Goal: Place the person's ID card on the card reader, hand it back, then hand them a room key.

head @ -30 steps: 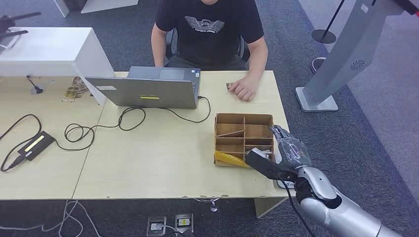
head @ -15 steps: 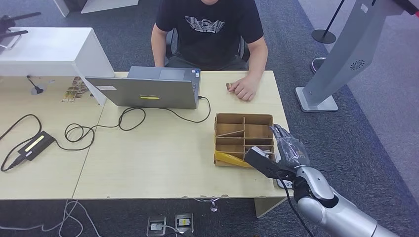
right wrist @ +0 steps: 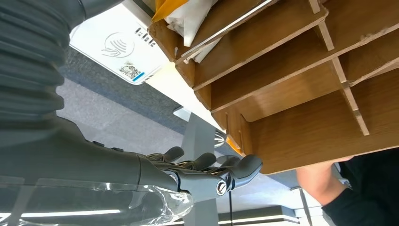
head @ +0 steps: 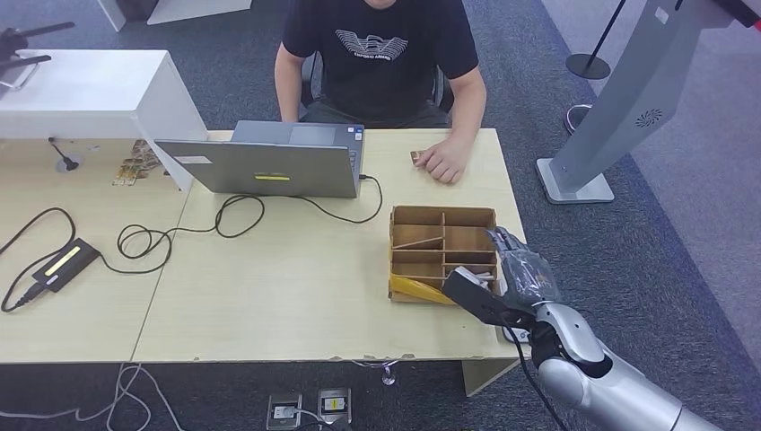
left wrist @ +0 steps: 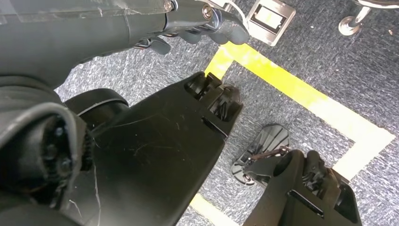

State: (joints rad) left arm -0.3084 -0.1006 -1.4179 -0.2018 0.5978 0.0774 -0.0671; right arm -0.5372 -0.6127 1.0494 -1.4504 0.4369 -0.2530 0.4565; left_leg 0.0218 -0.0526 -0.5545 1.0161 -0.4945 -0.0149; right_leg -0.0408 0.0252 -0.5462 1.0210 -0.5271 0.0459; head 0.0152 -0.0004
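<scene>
My right hand [head: 521,272] hovers with its fingers stretched out and empty over the right edge of a brown compartment box [head: 441,215]. In the right wrist view the fingers [right wrist: 207,172] reach along the box's wall [right wrist: 291,94]. A white card reader [right wrist: 115,44] lies on the table beside the box, mostly hidden under my wrist in the head view [head: 510,335]. Crumpled white packaging and a yellow sleeve [head: 415,288] sit in the near compartments. The person's hand [head: 446,163] rests on a small brown card [head: 415,157] at the far table edge. My left hand [left wrist: 197,28] hangs above the floor, holding nothing.
A person sits across the table behind a grey laptop [head: 260,166]. Black cables [head: 179,235] and a black adapter [head: 65,263] lie on the left half. A white cabinet [head: 90,90] stands at the far left, and a grey kiosk stand [head: 619,99] on the right floor.
My right hand has crept slightly left and forward over the box's right edge. The person's hand and card have stayed put.
</scene>
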